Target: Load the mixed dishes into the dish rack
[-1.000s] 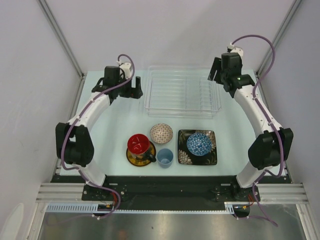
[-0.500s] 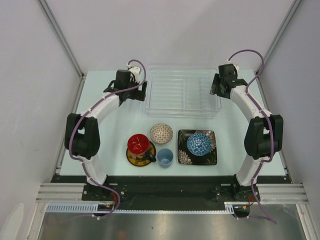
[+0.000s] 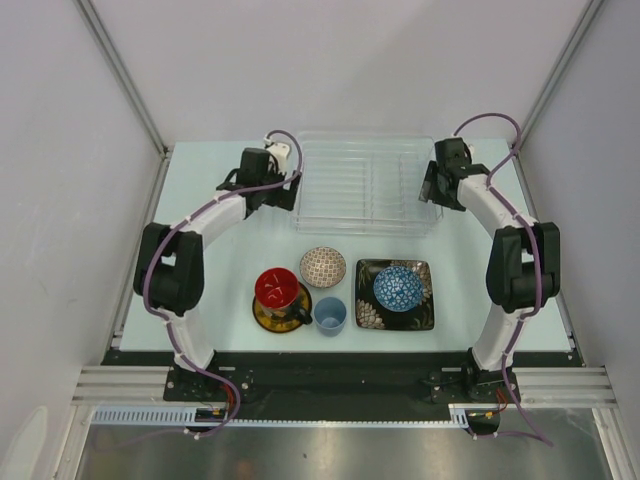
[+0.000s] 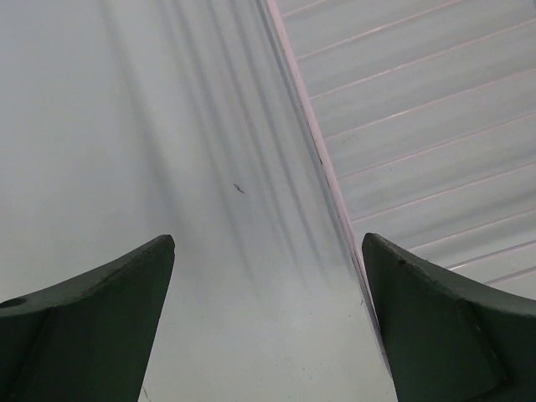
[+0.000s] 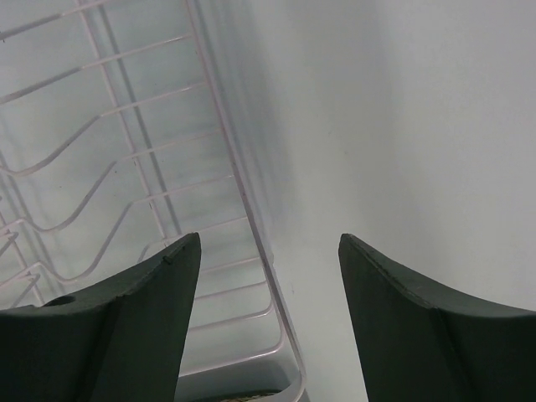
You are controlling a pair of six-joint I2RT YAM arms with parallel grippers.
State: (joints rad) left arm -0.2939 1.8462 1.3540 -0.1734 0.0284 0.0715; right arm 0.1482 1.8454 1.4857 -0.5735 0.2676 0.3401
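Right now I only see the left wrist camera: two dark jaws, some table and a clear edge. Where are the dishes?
Observer: They stand on the near side of the table. The dish rack holds none of them.
Operator: Are any piled up?
Observer: Yes. The blue patterned bowl sits on the black floral square plate, and the dark red-lined mug sits on the yellow-brown saucer.
Operator: What's my other arm doing?
Observer: The right arm reaches to the rack's right side, its jaws open astride the rim.
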